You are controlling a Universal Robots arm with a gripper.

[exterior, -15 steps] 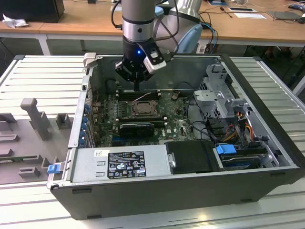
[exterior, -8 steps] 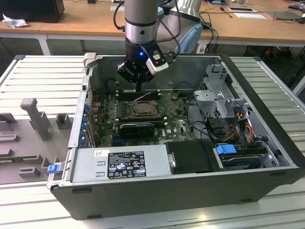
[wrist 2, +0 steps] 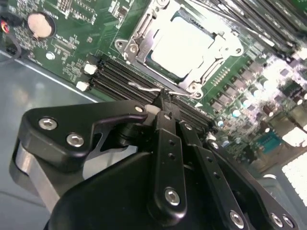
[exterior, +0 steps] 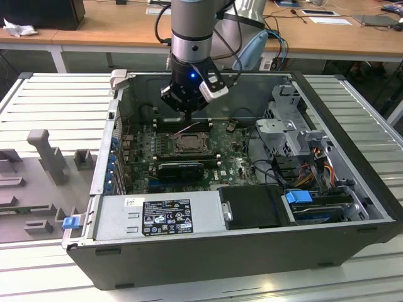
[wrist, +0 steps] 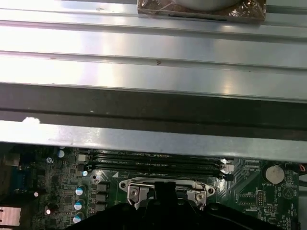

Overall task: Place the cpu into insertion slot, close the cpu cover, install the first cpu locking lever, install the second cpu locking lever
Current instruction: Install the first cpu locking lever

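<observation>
Computer case: open, lying on a slatted tabletop; taken as landmark.

Motherboard: green, on the case floor.

Arm with end effector: reaches down into the case over the far half of the board; fingers drawn together, tips pinching or pressing a thin wire lever, though whether it is truly gripped cannot be told.

Insertion slot: near the middle of the case floor, just beyond the fingertips and below them, nearly touching at its edge.

Cpu cover: silver frame lying flat and closed over the slot.

Cpu: pale square showing through the cover's window, seated in the slot.

Lever: runs along the slot edge nearest the tips, crosswise to the fingers.
</observation>
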